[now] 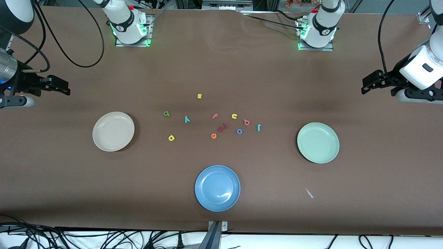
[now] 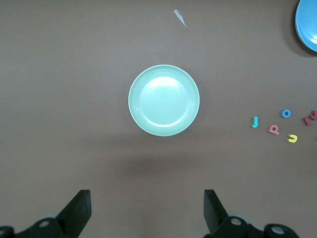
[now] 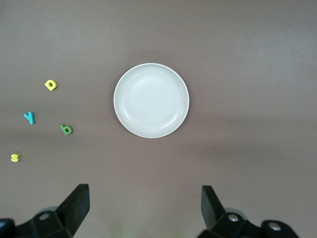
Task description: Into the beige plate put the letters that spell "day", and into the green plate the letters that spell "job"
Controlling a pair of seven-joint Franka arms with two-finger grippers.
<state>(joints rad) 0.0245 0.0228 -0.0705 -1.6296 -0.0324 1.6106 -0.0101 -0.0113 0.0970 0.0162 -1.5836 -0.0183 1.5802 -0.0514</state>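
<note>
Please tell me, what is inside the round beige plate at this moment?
Nothing lies in the round cream-beige plate; its whole inside shows bare, with nothing covering it. The small yellow letter d lies on the brown table beside it.

so the letters sit scattered between the beige plate and the green plate, and the blue plate is nearer the front camera than them.

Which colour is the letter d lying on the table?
Yellow: the letter d, clearest in the right wrist view.
</note>
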